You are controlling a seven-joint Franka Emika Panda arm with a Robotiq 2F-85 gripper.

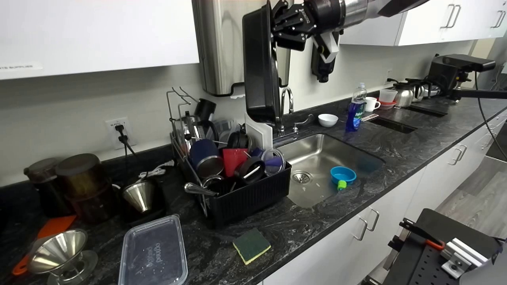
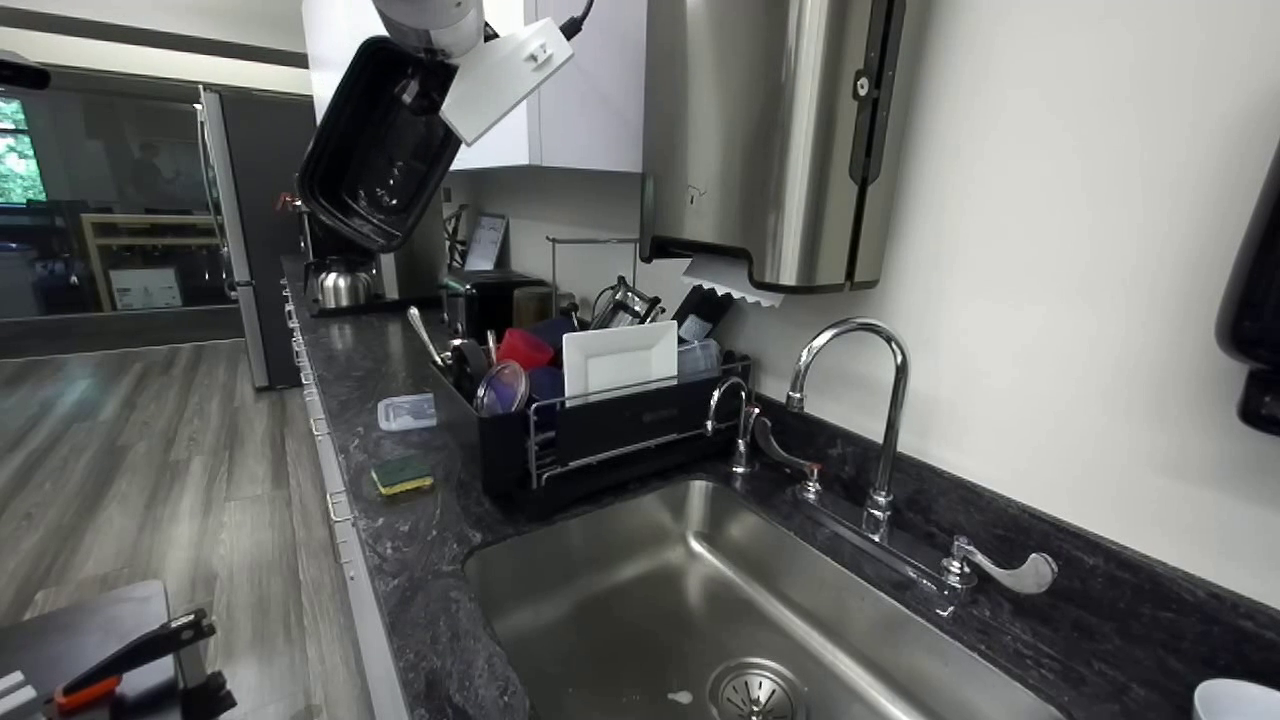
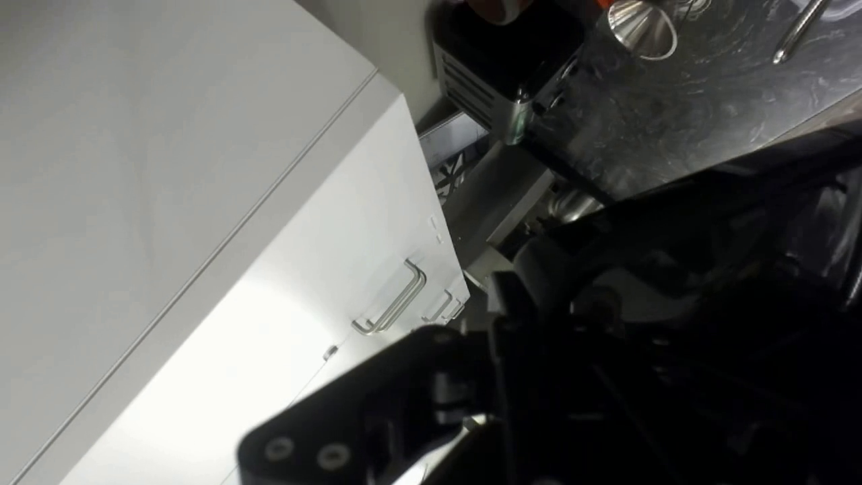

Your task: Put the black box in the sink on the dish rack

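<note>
Black box (image 1: 258,67) aloft, seemingly near-vertical

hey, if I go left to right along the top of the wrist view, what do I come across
White cupboard, pale wall, black-and-silver appliance, shiny metal cone, metal handle over the counter.

An off-white wall (image 2: 1050,250) is lined with white overhead cabinets (image 1: 91,35) and a black marbled countertop (image 1: 214,253) set on white base cabinets (image 1: 336,237). Grey wood-plank flooring (image 2: 200,440) is seen near a refrigerator (image 2: 270,250); a bright, green-filled window (image 2: 20,155) is framed at far left.
</note>
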